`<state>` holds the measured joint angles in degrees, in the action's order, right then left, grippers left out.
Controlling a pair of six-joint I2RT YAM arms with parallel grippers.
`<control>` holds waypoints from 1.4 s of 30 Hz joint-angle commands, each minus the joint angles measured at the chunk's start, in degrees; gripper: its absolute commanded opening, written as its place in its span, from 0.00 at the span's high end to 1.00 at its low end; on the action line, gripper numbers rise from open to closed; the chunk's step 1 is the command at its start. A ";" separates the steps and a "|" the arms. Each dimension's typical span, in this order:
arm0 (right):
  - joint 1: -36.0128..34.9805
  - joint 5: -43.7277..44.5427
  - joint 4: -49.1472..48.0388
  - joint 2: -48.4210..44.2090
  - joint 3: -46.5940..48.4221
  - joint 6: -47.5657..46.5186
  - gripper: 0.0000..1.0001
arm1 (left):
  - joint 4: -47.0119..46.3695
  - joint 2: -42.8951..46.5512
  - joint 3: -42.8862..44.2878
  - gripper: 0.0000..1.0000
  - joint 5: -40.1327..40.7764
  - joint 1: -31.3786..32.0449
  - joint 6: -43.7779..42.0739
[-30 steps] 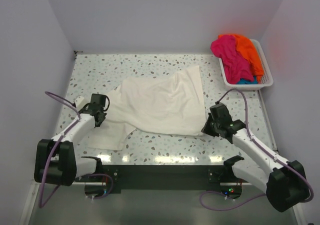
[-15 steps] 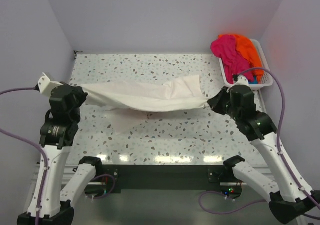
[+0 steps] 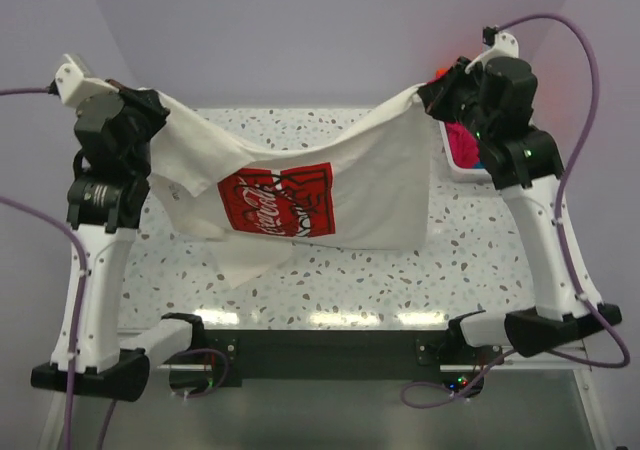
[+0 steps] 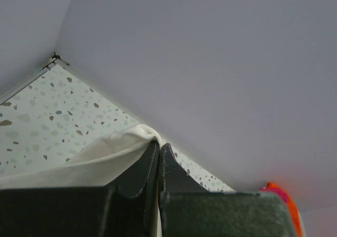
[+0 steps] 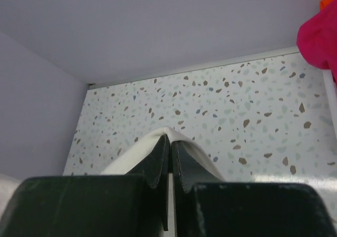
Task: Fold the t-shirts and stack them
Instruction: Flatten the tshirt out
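Cream tee (image 3: 300, 190), one item: hangs spread above the table (image 3: 480, 260), red print facing the camera. One lower corner dangles toward the table's near-left part; whether it touches cannot be told.
Left hand (image 3: 155, 105): clamped tight on one top corner, high over the table's left edge.
Right hand (image 3: 430, 95): pinched closed on the other top corner, high over the table's right rear.
Purpose, as judged: the two-corner hold lets the cloth drop flat, ready to lay out square for folding.
Pink tee (image 3: 462, 142), orange tee (image 5: 329, 2): bunched in the basket (image 5: 329, 97) at the table's right rear, not yet folded.
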<state>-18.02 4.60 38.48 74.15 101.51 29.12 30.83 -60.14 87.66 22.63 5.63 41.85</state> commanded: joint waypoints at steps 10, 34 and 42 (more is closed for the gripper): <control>7.56 -12.51 -13.96 35.18 32.29 -3.38 1.00 | -20.91 -40.19 30.95 1.00 -19.99 -4.05 -5.19; 9.50 -11.02 -26.61 8.56 -35.91 4.45 1.00 | -27.59 -7.48 -30.75 1.00 -24.92 -8.09 5.25; 9.50 -11.54 -29.07 9.08 -60.96 4.62 1.00 | -23.20 4.32 -60.93 1.00 -22.81 -7.91 8.43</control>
<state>-8.62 -5.80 13.80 85.21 45.36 32.99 9.61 -60.20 28.18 -1.17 -2.33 48.51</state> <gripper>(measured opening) 0.014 0.019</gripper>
